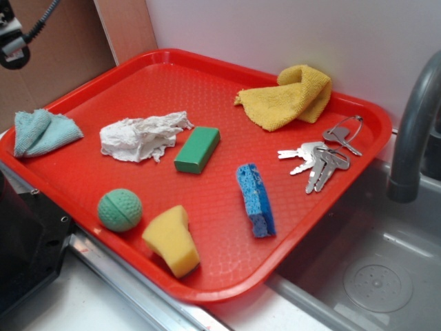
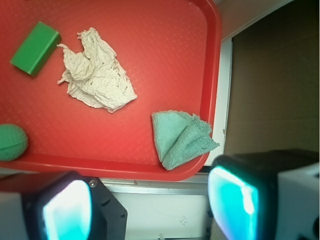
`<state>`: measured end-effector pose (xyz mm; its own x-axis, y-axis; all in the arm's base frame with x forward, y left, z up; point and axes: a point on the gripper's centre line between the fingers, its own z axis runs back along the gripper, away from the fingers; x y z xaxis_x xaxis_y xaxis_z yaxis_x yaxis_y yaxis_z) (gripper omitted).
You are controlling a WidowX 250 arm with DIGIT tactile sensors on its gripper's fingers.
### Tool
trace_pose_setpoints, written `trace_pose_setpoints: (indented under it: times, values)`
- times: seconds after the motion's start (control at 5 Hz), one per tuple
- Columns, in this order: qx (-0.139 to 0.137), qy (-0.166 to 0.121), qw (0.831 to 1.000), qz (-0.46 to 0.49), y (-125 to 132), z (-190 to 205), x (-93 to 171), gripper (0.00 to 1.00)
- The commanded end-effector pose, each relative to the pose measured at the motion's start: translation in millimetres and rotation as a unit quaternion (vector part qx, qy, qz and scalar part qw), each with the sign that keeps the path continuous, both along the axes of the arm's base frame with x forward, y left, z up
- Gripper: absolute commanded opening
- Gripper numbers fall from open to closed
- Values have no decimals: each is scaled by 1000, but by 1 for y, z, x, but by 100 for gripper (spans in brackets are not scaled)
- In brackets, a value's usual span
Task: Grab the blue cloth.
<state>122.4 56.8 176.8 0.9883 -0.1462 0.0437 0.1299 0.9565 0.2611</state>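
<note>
Approach is the step in hand. We hold the gripper (image 2: 155, 200) wide open and empty, above the tray (image 2: 212, 75) edge. Cloth (image 2: 181, 137) lies ahead of the fingers (image 2: 235, 200), untouched. Next we advance, descend, then close on its folds.

The blue cloth (image 2: 182, 138) is lying folded near the red tray's (image 2: 212, 60) corner, its edge touching the rim. A crumpled white cloth (image 2: 97, 75) is resting just beside a green block (image 2: 35, 48). A green ball (image 2: 11, 142) is sitting at the left edge. The fingers (image 2: 67, 210) are hovering spread apart, holding nothing.
</note>
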Motion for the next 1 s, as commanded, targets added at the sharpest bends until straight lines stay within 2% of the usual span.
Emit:
trace_pose_setpoints:
  times: [0.0,0.2,0.4,0.8]
  values:
    - [-48,9,998,44,51,-46,0,100]
    - [-49,21,995,90,83,-78,-6,100]
    - [-53,33,991,114,96,-98,-6,100]
    - [-45,31,993,103,90,-130,6,100]
